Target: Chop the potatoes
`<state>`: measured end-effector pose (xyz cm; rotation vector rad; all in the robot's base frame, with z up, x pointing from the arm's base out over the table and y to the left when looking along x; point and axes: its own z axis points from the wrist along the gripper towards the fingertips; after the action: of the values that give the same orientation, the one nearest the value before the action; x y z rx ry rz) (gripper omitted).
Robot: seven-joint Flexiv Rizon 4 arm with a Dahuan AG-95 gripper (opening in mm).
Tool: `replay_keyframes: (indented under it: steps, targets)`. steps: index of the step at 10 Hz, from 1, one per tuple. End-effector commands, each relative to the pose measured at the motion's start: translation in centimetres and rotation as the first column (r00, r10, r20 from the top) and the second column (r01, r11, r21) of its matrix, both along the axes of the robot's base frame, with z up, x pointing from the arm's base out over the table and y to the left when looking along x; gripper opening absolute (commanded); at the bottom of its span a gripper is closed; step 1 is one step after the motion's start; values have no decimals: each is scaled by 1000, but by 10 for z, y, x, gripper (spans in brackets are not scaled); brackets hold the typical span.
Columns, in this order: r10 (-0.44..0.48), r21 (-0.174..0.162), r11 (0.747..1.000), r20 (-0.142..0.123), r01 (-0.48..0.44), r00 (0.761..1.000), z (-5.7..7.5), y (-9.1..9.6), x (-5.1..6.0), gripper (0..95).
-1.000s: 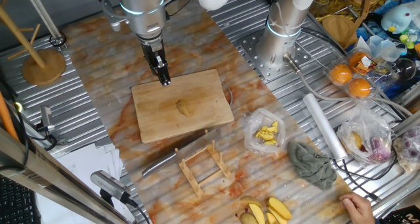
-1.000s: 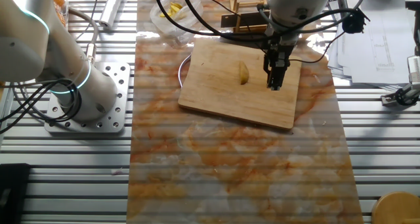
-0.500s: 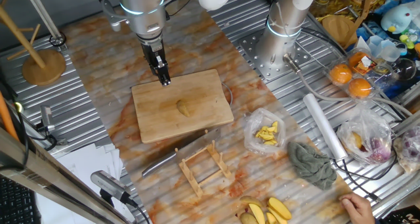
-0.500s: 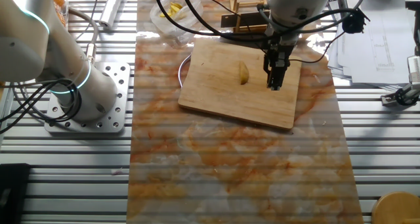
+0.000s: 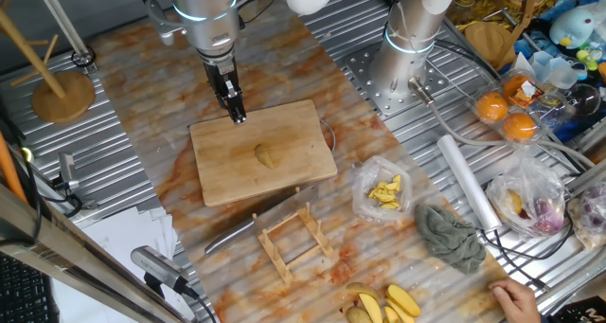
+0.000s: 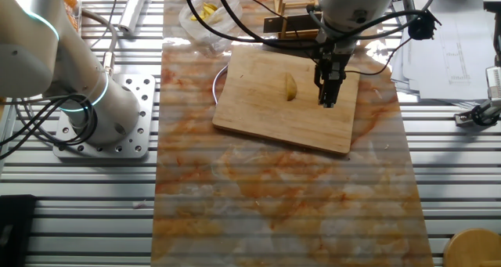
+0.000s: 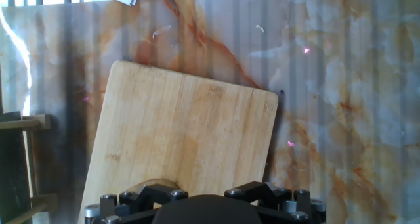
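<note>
One cut piece of pale-yellow potato lies near the middle of the bamboo cutting board. The other fixed view shows the potato on that board too. My gripper hangs over the board's far corner, fingers wide open and holding nothing. In the other fixed view, the gripper stands just right of the potato, apart from it. The hand view looks down on the board; only a curved edge of the potato peeks above the hand's body, and the fingertips are hidden.
A knife lies on the marble mat beside a wooden rack. A plastic bag of yellow pieces, a grey cloth, yellow wedges and a person's hand are at the right. A second arm's base stands behind.
</note>
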<state>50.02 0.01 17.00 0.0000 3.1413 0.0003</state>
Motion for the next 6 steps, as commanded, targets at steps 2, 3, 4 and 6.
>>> replay_keyframes:
  steps: [2,3,4,6]
  targets:
    - [-30,-12,999,-41,30,999,0,0,0,0]
    - [-32,-12,999,-42,31,999,-1,1,0,0]
    - [-34,-12,999,-42,33,999,-1,2,0,0]
    - [-35,-13,999,-44,35,998,-2,3,0,0]
